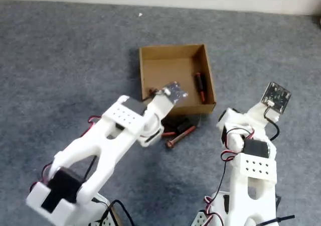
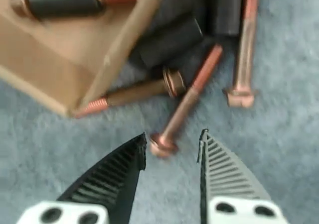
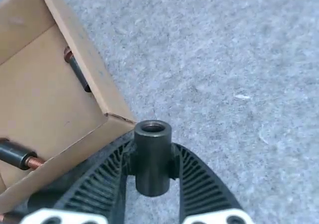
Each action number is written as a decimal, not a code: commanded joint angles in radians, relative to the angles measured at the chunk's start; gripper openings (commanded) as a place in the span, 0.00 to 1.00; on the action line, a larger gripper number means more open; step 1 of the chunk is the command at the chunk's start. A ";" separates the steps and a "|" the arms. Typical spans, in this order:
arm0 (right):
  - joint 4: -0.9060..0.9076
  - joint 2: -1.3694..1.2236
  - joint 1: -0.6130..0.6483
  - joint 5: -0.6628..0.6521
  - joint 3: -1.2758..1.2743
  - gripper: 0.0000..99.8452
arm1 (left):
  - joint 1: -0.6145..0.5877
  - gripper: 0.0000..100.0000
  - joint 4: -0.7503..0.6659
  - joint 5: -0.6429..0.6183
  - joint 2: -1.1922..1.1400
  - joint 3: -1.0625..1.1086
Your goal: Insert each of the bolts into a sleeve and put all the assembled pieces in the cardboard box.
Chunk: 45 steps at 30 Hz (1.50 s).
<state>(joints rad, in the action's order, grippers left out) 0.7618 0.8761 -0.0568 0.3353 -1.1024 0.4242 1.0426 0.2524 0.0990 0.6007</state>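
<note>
The left gripper (image 2: pixel 173 138) is held low over the grey carpet (image 1: pixel 60 60), with its jaws partly open and nothing gripped. The head of the first bolt (image 2: pixel 185 104) is located between the fingertips. The right gripper (image 3: pixel 152 153) is clamped on an upright black sleeve (image 3: pixel 152 159), which is held near an outer front corner of the cardboard box (image 1: pixel 173 49). Beyond the first bolt, a second bolt (image 2: pixel 242 50), a third bolt (image 2: pixel 134 92) and loose sleeves (image 2: pixel 169 41) are found by the box's front wall. Inside the box, one assembled piece (image 1: pixel 200 87) is laid along the right wall, and a second assembled piece (image 3: pixel 19 157) is seen near the front wall
</note>
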 commanded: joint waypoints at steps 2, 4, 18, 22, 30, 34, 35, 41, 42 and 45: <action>-0.030 0.028 -0.012 0.005 0.010 0.00 | 0.007 0.19 -0.009 0.149 -0.058 -0.150; -0.030 0.028 -0.012 0.005 0.010 0.00 | 0.004 0.19 -0.009 0.193 -0.102 -0.177; -0.030 0.028 -0.010 0.003 0.010 0.00 | -0.088 0.18 0.006 0.519 -0.397 -0.426; -0.030 0.028 -0.010 0.003 0.010 0.00 | -0.077 0.14 0.138 0.631 -0.397 -0.479; -0.030 0.028 0.004 0.003 0.010 0.00 | -0.110 0.14 0.204 0.647 -0.407 -0.582; -0.030 0.028 0.015 0.003 0.010 0.00 | -0.105 0.14 0.192 0.644 -0.407 -0.582; -0.030 0.028 0.015 0.003 0.010 0.00 | -0.105 0.14 0.167 0.643 -0.407 -0.573; -0.028 0.028 0.015 0.003 0.008 0.00 | -0.104 0.14 0.098 0.641 -0.409 -0.533; -0.028 0.028 0.015 0.003 0.008 0.00 | -0.096 0.14 0.089 0.641 -0.409 -0.532; -0.028 0.028 0.015 0.003 0.008 0.00 | -0.081 0.14 0.064 0.641 -0.409 -0.515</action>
<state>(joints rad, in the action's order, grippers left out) 0.7618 0.8761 -0.0552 0.3353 -1.1024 0.3276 1.1623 0.8907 -0.3168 0.0806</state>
